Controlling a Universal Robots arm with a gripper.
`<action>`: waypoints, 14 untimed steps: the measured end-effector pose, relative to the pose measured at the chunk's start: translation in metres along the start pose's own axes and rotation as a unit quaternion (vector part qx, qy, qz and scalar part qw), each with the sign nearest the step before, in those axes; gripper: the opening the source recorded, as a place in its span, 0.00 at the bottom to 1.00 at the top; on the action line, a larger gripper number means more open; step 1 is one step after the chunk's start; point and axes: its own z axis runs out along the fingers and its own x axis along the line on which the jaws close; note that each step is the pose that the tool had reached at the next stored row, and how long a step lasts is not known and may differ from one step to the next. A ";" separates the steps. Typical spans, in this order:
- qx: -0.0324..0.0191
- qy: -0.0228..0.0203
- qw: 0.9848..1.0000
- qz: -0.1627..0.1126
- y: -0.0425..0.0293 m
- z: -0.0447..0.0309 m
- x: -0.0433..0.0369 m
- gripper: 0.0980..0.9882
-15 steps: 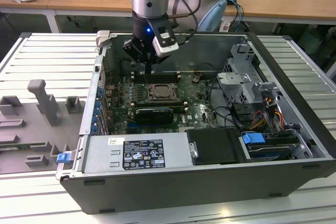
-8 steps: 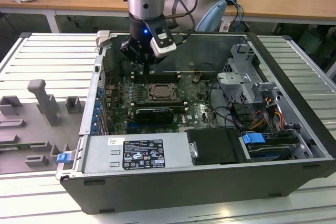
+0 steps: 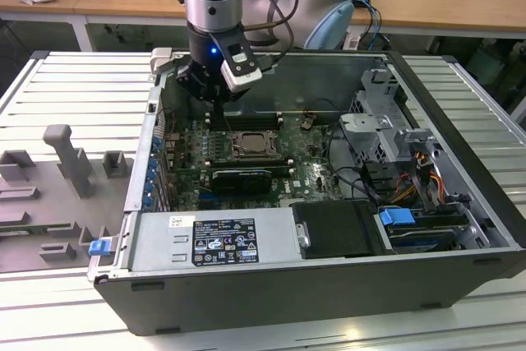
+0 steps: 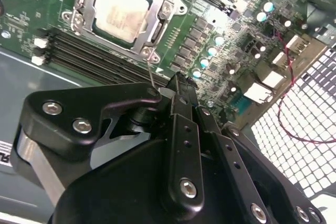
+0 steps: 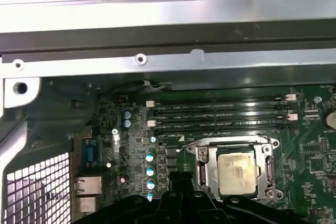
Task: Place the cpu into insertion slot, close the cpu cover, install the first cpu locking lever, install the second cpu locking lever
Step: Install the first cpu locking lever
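The cpu [image 4: 121, 10] [image 5: 234, 172] lies flat in the insertion slot [image 3: 253, 145] on the green board inside the open computer case. The cpu cover [image 4: 157, 22] [image 5: 202, 170] lies down over it as a silvery frame around the chip. A thin wire locking lever [image 4: 150, 72] stands up from one corner of the socket, and its end is close beside my fingertips. My gripper [image 4: 179, 83] [image 3: 220, 103] hangs above the board a little off the socket's corner. Its black fingers are shut together, and whether they touch the lever I cannot tell.
Long black memory slots [image 5: 220, 116] run beside the socket. The case's rear wall with its perforated panel [image 4: 310, 129] and a loose red wire [image 4: 283, 103] are close by. A power supply [image 3: 222, 240] and drive cage [image 3: 386, 137] stand in the case; a grey fixture tray [image 3: 66, 170] lies at the exterior view's left.
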 end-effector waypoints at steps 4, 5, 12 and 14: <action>0.000 0.000 1.000 -0.005 0.0018 0.0020 0.0039 0.01; 0.000 0.000 1.000 -0.005 0.0025 0.0023 0.0043 0.01; 0.000 0.001 1.000 -0.013 0.0077 0.0053 0.0084 0.01; 0.000 0.001 1.000 -0.016 0.0121 0.0063 0.0091 0.01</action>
